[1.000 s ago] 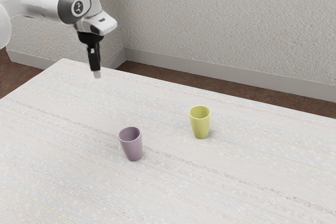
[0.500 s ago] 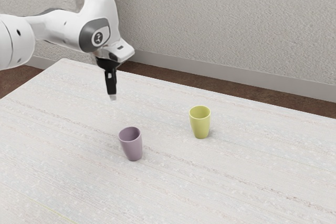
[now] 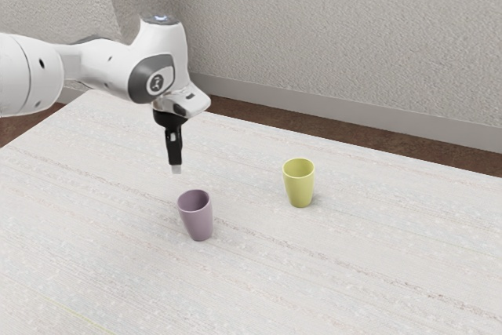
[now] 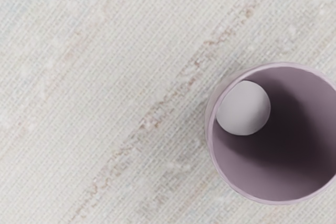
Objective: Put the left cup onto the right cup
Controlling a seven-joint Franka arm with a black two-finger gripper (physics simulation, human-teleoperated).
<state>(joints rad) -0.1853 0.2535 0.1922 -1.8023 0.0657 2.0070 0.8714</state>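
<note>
Carrying both cups, the table (image 3: 376, 272) is a pale slab. Arm (image 3: 94, 72) enters from the exterior view's left, hand pointing straight down.

- Purple cup (image 3: 195, 214): the left one, to be moved. Stands upright on the table, long axis vertical, mouth up, narrower at the base.
- Yellow cup (image 3: 299, 182): the target. Also upright and mouth up, well apart toward the exterior view's right and a little farther back.
- Jaws: above the purple cup, apart from it, holding nothing. Open or shut: cannot tell.

Key relation: the purple cup lies below the jaws and slightly toward the exterior view's right. The wrist view looks down its mouth (image 4: 273, 135), off-centre under the hand. Judgement: a small sideways shift is needed before descending over the rim.
</note>
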